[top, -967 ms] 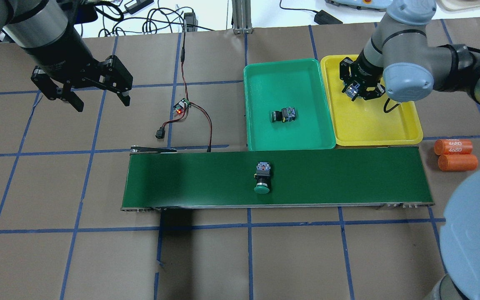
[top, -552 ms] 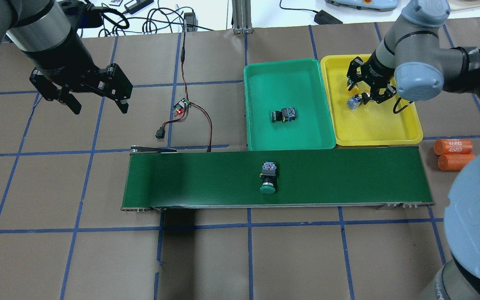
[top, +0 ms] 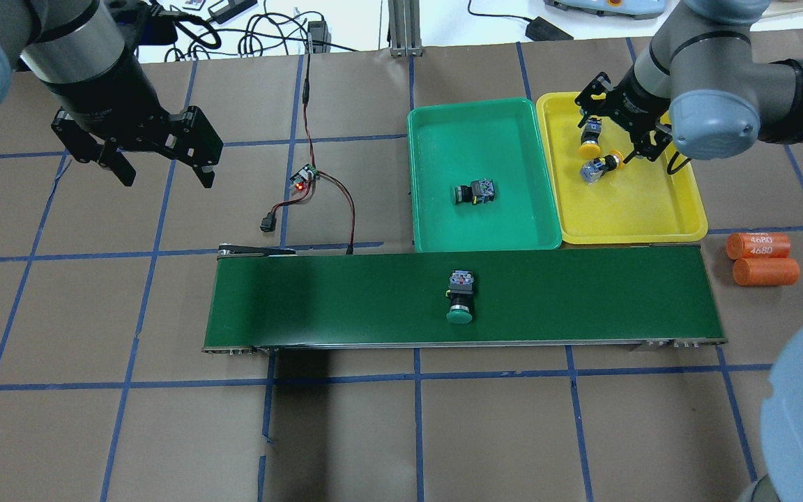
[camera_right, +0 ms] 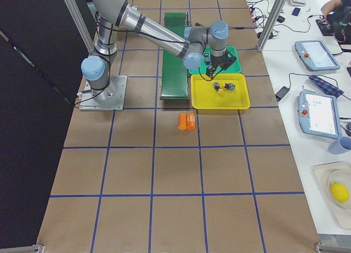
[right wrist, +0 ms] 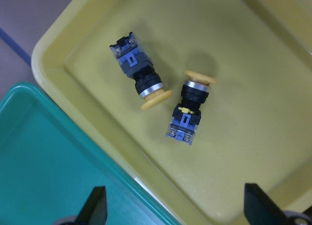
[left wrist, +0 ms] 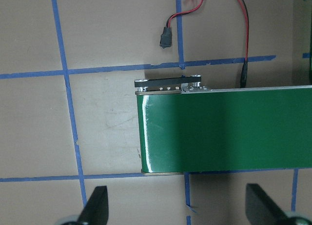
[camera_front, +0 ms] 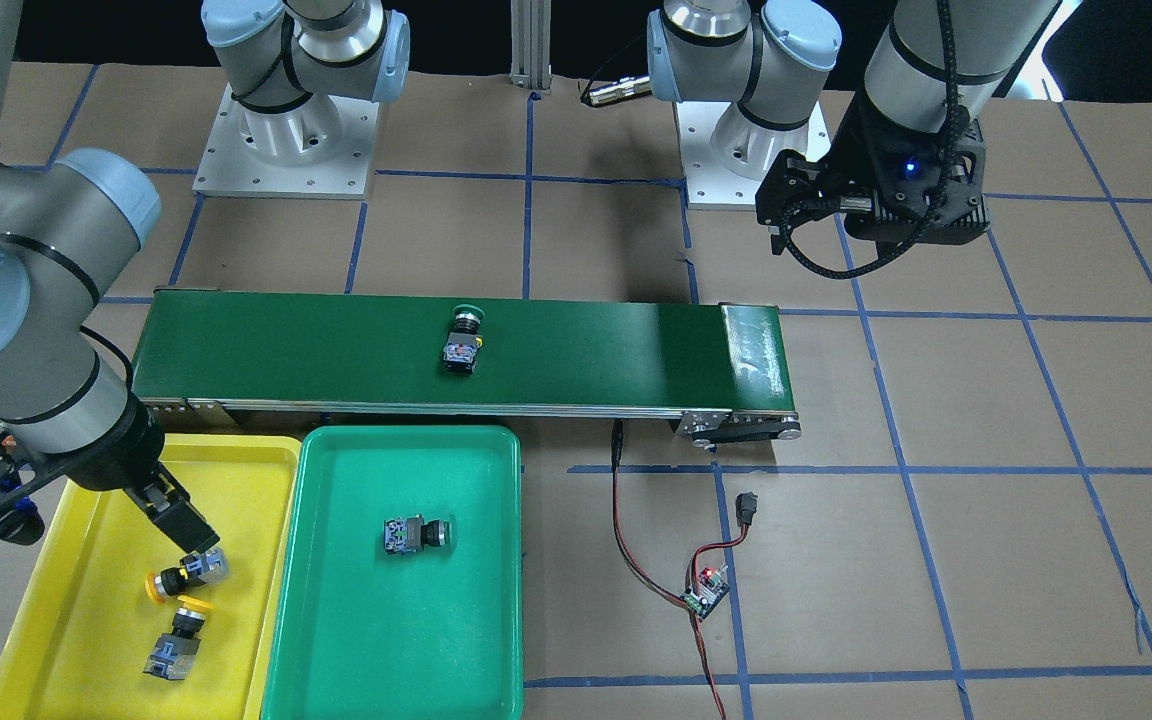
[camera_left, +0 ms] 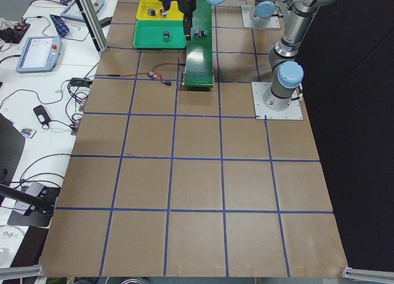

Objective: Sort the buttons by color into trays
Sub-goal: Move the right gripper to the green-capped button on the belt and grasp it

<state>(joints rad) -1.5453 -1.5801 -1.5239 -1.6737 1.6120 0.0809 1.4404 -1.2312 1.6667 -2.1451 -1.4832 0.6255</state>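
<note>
Two yellow buttons lie on their sides in the yellow tray; the right wrist view shows them side by side. My right gripper hovers open just above them, holding nothing. One green button rests in the teal-green tray. A second green button lies on the conveyor belt, cap toward the near edge. My left gripper hangs open and empty over the table, left of the belt's end.
Two orange cylinders marked 4680 lie right of the belt. A small circuit board with a red light and red-black wires sits between my left gripper and the green tray. Cables and pendants lie beyond the table's far edge.
My right gripper opened, left a yellow button in the yellow tray and pulled up and back. The green button on the belt travelled right. My left gripper barely moved.
</note>
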